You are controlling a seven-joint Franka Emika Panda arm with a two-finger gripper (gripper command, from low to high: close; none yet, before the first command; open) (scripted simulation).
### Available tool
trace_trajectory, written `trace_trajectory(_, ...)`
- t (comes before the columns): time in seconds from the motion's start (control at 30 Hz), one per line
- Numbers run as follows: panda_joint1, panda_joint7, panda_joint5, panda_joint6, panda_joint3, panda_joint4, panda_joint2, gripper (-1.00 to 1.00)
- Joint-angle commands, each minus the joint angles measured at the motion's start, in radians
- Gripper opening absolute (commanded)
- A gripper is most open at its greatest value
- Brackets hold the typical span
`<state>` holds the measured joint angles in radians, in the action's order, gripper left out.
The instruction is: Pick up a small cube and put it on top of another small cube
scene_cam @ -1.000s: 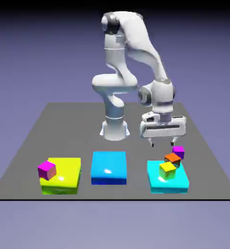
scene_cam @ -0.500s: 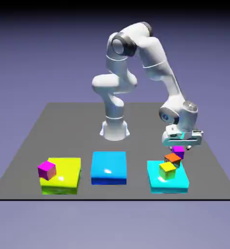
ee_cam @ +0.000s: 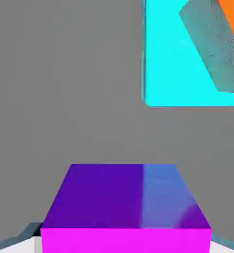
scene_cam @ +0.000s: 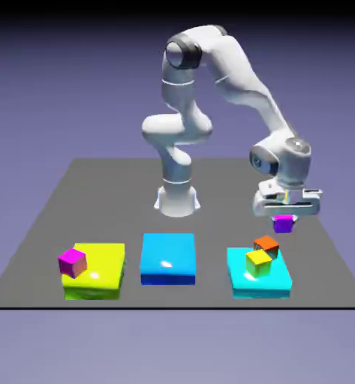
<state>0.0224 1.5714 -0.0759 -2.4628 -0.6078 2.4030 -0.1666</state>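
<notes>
We see a grey table (scene_cam: 97, 187) bearing three flat blocks in a row at its near edge: a yellow-green block (scene_cam: 101, 271) at 8 o'clock, a blue block (scene_cam: 168, 259) at 6 and a cyan block (scene_cam: 274, 281) at 4. A magenta cube (scene_cam: 72, 262) sits on the yellow-green block's left corner

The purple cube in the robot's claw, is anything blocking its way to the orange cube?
Nothing visible does. The gripper holds the purple cube in the air, above the table and beside the cyan block. The orange cube sits there with a bare top, the yellow cube beside it.
</notes>
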Motion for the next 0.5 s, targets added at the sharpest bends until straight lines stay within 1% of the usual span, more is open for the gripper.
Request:
trace_trajectory(0.0, -0.037, 0.029, -0.009, 0.012, 0.026, -0.017, 0.0, -1.0)
trace_trajectory(0.47, -0.544, 0.419, -0.16, 0.164, 0.38, -0.248, -0.007, -1.0)
